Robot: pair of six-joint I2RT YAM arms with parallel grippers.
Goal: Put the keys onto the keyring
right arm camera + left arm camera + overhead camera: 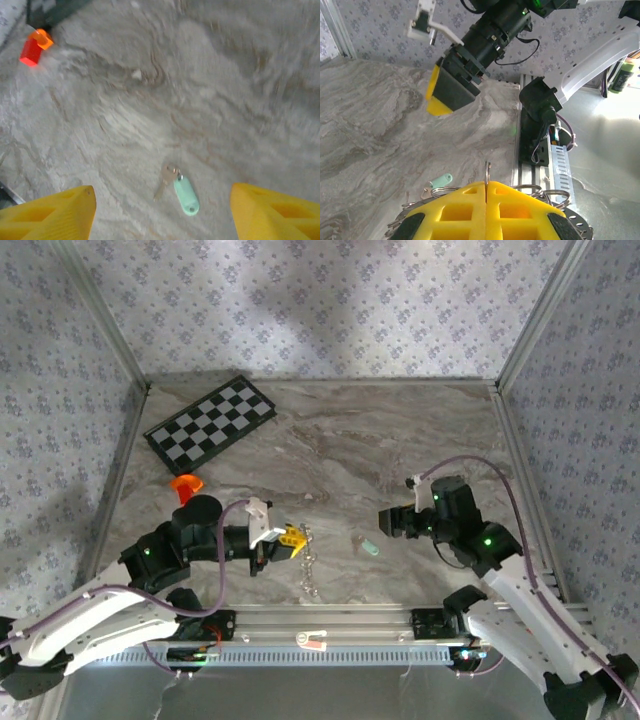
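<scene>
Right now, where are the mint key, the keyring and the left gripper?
mint key (186,195), right wrist view, on its green plastic head.
keyring (310,562), top external view, on the silver cluster.
left gripper (486,187), left wrist view, where the yellow fingertips meet.

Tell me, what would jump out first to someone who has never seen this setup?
Probably the bright yellow fingers of the left gripper, shut on the keyring, a silvery cluster near the front middle of the marble table. Next comes the small mint-green key, lying alone on the table just ahead of the open right gripper. The black-and-white checkerboard in the far left corner also stands out.
</scene>
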